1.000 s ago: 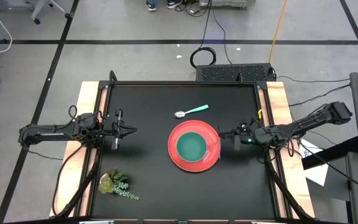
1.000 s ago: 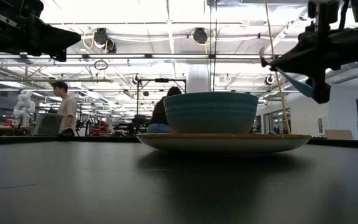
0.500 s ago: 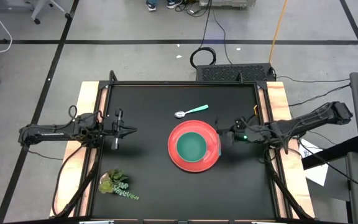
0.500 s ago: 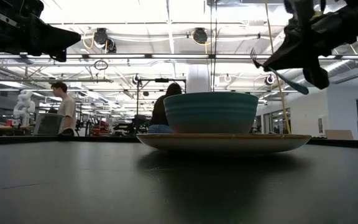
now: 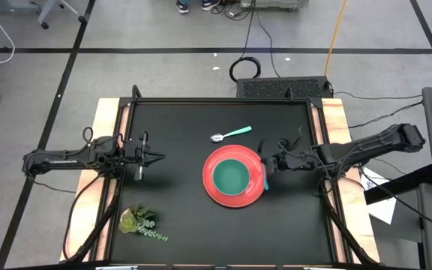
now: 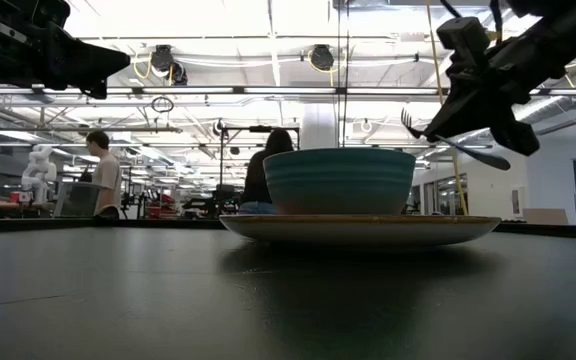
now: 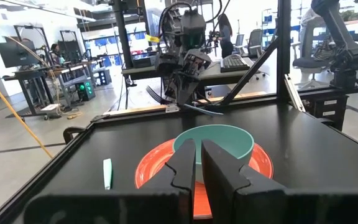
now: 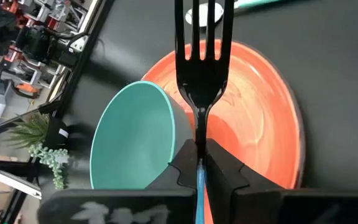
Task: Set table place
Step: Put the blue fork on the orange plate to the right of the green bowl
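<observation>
The right gripper (image 8: 199, 163) is clamped on the fork (image 8: 199, 62), held in the air just over the red plate's (image 5: 210, 187) right rim, beside the bowl (image 5: 232, 177). Likely next: lowering it onto the worktop (image 5: 178, 127) alongside. The spoon (image 5: 231, 133) lies beyond; the left gripper (image 5: 158, 157), closed, waits.

Fork handle: my right gripper (image 8: 198, 163) has its fingers closed over the fork (image 8: 199, 56), so in the right wrist view I see only a sliver of blue between them.
Fork from above: it is a small blue streak (image 5: 265, 178) by the plate (image 5: 210, 187); I cannot tell the tines.
Spoon: cut down to a pale bit (image 7: 107, 172) in my left wrist view, bowl end unclear.
Plate centre: covered by the bowl (image 5: 232, 177).
Left gripper (image 7: 197, 163): tips overlap bowl and plate; fingers nearly touching.
Table (image 6: 118, 290): far edge hides the people's lower halves in the low view.
</observation>
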`<act>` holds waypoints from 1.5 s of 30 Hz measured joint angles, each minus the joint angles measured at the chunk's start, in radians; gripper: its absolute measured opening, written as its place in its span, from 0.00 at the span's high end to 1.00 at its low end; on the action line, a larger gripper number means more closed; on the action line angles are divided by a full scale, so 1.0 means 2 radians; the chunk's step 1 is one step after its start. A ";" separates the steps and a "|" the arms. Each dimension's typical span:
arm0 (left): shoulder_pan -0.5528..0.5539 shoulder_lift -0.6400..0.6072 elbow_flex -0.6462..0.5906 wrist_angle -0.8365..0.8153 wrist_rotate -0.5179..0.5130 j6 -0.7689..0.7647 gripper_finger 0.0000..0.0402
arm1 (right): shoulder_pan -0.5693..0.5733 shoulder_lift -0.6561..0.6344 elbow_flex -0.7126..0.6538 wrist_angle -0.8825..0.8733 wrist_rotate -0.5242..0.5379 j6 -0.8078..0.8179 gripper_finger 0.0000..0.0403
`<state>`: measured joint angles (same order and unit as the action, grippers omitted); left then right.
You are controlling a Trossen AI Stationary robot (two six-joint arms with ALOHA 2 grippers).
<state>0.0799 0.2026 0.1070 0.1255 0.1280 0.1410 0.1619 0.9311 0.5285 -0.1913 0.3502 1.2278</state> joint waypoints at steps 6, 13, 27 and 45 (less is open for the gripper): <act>0.000 0.000 0.000 0.002 0.000 0.000 0.92 | -0.016 0.020 0.000 0.015 -0.023 0.014 1.00; 0.000 0.000 0.000 0.002 0.000 0.002 0.92 | -0.040 0.045 0.000 0.041 -0.036 0.023 1.00; 0.000 0.000 0.000 0.000 0.000 0.010 0.92 | -0.085 0.111 0.000 0.090 -0.101 0.022 1.00; 0.000 0.000 0.000 0.000 0.000 0.010 0.92 | -0.088 0.132 0.000 0.090 -0.113 0.021 1.00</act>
<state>0.0799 0.2025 0.1070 0.1263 0.1287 0.1612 -0.0147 1.1942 0.5282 -0.0120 0.1249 1.2694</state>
